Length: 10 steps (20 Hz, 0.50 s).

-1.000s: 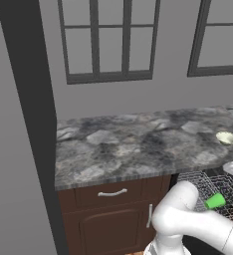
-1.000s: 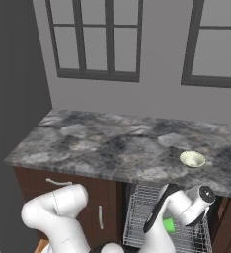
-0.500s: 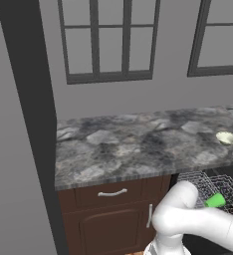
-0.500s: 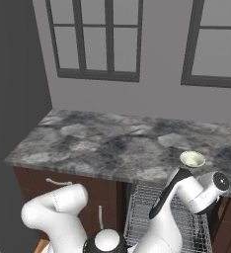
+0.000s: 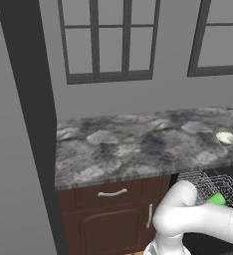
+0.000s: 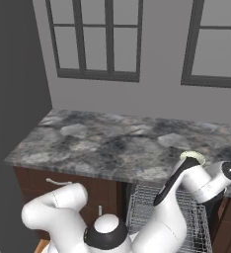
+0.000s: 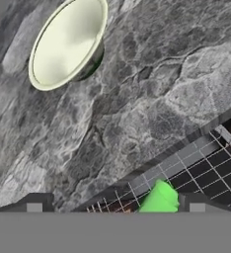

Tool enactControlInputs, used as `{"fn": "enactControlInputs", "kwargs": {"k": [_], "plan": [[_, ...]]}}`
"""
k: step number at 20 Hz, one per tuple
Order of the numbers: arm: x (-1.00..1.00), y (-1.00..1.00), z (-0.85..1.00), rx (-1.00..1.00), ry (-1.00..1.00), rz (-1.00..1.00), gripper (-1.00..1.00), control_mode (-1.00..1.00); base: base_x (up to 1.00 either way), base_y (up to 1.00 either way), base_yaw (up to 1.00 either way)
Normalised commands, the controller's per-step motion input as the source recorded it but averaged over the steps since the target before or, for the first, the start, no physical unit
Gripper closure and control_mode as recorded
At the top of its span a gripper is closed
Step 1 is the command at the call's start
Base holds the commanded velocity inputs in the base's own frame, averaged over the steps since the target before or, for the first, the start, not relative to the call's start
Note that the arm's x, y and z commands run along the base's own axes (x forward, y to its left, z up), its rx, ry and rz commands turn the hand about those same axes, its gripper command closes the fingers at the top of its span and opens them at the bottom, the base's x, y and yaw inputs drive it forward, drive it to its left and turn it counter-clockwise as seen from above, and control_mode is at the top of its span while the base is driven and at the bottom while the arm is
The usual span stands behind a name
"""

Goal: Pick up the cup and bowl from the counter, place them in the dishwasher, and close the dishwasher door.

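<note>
The pale cream bowl (image 7: 68, 42) sits on the mottled grey counter (image 7: 152, 99), up and to the left of my gripper (image 7: 115, 207) in the hand view. The two dark fingertips (image 7: 34, 206) stand wide apart, open, with nothing gripped. The green cup (image 7: 159, 197) lies below them in the dishwasher's wire rack (image 7: 206, 163). From the base views, the bowl (image 5: 227, 138) rests near the counter's right end, and the cup (image 5: 216, 199) shows in the pulled-out rack (image 5: 208, 182). My arm partly covers the bowl (image 6: 192, 157). The dishwasher door is open and partly in view.
Brown cabinets with a silver drawer handle (image 5: 112, 192) stand left of the rack (image 6: 142, 207). A wall with windows (image 5: 106, 40) backs the counter (image 6: 112, 143). A dark pillar (image 5: 29, 99) rises at the counter's left end.
My arm has lifted up out of the rack toward the counter edge near the bowl. The green cup stays behind in the rack. The fingers remain wide apart.
</note>
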Motion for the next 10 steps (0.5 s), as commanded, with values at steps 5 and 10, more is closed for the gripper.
{"fn": "enactControlInputs", "kwargs": {"k": [5,10], "plan": [[0.22,-0.03,0.28,0.00,0.00,-0.05,-1.00,-1.00,0.00,0.00,0.00],[0.34,0.00,0.07,0.00,0.00,-0.03,-1.00,-1.00,0.00,0.00,0.00]]}}
